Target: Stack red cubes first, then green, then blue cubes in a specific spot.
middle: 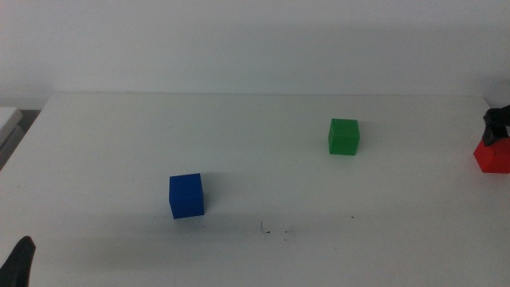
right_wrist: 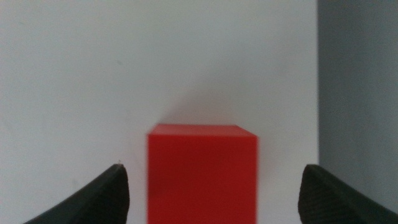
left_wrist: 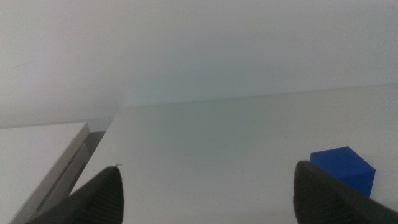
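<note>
Right end effector (right_wrist: 210,186) open at the counter's (middle: 239,135) right edge, jaws straddling the red cube (right_wrist: 202,171); left end effector (left_wrist: 208,193) open, waiting near corner; green cube (middle: 343,136) mid-counter; blue cube (middle: 186,195) nearer, left; dark specks (middle: 275,231) beside.

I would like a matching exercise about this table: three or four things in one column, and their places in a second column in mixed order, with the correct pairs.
Things:
1. red cube
2. green cube
3. blue cube
4. left gripper

Places:
a. middle view's bottom left corner, waiting, jaws open
b. table's right edge, between the open jaws of the right gripper
c. left of centre, nearer the camera
d. right of centre, farther back

Pairs: 1-b, 2-d, 3-c, 4-a
</note>
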`<control>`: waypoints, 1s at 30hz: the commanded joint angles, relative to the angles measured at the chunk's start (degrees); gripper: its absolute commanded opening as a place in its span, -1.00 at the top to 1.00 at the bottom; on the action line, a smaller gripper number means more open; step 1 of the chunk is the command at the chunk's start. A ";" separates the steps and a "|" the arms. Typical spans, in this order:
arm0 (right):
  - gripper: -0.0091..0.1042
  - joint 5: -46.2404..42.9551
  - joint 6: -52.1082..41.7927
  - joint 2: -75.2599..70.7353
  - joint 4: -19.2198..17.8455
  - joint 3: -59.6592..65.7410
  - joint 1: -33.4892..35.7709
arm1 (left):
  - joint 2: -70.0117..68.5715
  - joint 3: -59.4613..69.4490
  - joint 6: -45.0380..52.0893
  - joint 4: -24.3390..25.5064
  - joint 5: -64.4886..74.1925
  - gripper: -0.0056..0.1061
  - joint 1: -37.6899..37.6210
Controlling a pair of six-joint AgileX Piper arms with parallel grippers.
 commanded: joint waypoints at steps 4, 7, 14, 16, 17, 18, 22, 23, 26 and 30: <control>-0.67 -1.95 -0.58 0.45 -0.46 -0.37 1.16 | -0.19 -0.03 -0.04 -0.10 -0.85 -0.78 -0.02; -0.67 -1.95 -0.34 1.42 -0.46 -0.37 1.15 | -0.19 -0.03 -0.04 -0.10 -0.85 -0.78 -0.02; -0.64 -1.85 -0.06 4.08 -0.46 -0.37 1.15 | -0.19 -0.03 -0.04 -0.10 -0.85 -0.78 -0.02; -0.54 -1.85 -0.06 4.62 -0.46 -0.37 1.15 | -0.19 -0.03 -0.04 -0.10 -0.85 -0.78 -0.02; -0.44 -2.01 -0.06 5.05 -0.46 -0.37 1.15 | -0.19 -0.03 -0.04 -0.10 -0.85 -0.78 -0.02; -0.29 -2.01 -0.06 5.16 -0.46 -0.37 1.15 | -0.19 -0.03 -0.04 -0.10 -0.85 -0.78 -0.02; 0.75 -1.12 1.69 5.00 -0.46 -0.37 1.29 | -0.19 -0.03 -0.04 -0.10 -0.85 -0.78 -0.02; 0.86 -0.52 3.07 4.51 -0.46 -0.37 1.73 | -0.19 -0.03 -0.04 -0.10 -0.85 -0.78 -0.02; 0.86 0.42 8.53 0.06 -3.66 -0.37 5.13 | -0.19 -0.03 -0.04 -0.10 -0.85 -0.78 -0.02; 0.86 5.77 24.73 -6.68 -8.19 -0.37 14.72 | -0.19 -0.03 -0.04 -0.10 -0.85 -0.78 -0.02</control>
